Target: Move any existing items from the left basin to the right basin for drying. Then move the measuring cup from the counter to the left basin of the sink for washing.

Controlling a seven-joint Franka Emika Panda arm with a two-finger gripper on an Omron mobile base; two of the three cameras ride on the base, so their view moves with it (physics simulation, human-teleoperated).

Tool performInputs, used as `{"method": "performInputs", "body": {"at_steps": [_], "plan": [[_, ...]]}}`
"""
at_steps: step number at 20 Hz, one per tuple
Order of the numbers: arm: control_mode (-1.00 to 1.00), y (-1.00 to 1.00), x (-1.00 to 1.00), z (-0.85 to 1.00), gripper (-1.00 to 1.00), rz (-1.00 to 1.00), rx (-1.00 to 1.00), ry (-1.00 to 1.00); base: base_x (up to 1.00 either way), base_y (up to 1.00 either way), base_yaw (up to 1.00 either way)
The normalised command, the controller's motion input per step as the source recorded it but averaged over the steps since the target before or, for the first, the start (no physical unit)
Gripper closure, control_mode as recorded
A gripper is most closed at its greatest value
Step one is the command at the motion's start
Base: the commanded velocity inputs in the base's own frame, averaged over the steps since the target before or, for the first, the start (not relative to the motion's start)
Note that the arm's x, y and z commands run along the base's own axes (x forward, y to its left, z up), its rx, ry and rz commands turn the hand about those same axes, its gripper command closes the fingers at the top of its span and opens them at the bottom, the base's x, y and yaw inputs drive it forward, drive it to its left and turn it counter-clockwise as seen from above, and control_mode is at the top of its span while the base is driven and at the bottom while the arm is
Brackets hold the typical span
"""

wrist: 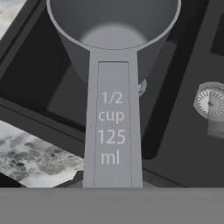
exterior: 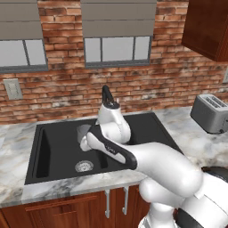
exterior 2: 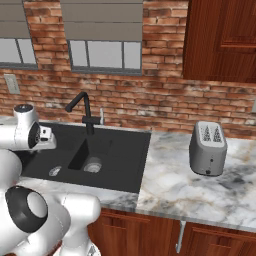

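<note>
We see the grey plastic measuring cup [wrist: 113,65] nearest in hand view: flat handle running up from the bottom edge, marked "1/2 cup 125 ml", round bowl at the far end, mouth up, nothing inside. The handle's near end goes under the view's bottom edge, so the fingertips aren't visible; going by how the cup sits fixed along the tool axis w/ nothing under it, we take the tool as pinching the handle end, jaws narrow.

In left base view the white arm's hand, i.e. the tool [exterior: 89,139], sits over the black double-basin sink [exterior: 40,153], w/ the cup's grey bowl [exterior: 83,131] poking out at its left, over the left basin. The cup is up in the air, not resting on the basin floor.

Below the cup, hand view: dark basin floor, a round metal drain [wrist: 211,101] off to the right, and a corner of the grey-veined marble worktop [wrist: 35,153] at lower left.

Right base view: both drains show, one per basin [exterior 2: 93,165], divider between. Behind the sink, a black gooseneck faucet [exterior 2: 84,111] at the back rim.

Farther right on the worktop, well apart from the sink, a silver two-slot toaster [exterior 2: 208,147]. Beyond: red brick wall [exterior 2: 150,102], windows w/ grey blinds [exterior: 118,33], dark wood upper cabinet [exterior 2: 220,40].
</note>
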Motion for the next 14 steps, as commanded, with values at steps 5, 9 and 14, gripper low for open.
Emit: {"method": "performInputs", "body": {"at_steps": [5, 9, 14], "plan": [[-1.0, 0.43, 0.44, -0.33, 1.0, 0.06, -0.01, 0.07, 0.0, 0.0, 0.0], [-1.0, 0.44, 0.55, -0.36, 1.0, 0.04, -0.04, 0.06, 0.0, 0.0, 0.0], [-1.0, 0.45, 0.6, -0.41, 1.0, 0.01, -0.08, 0.02, 0.0, 0.0, 0.0]]}}
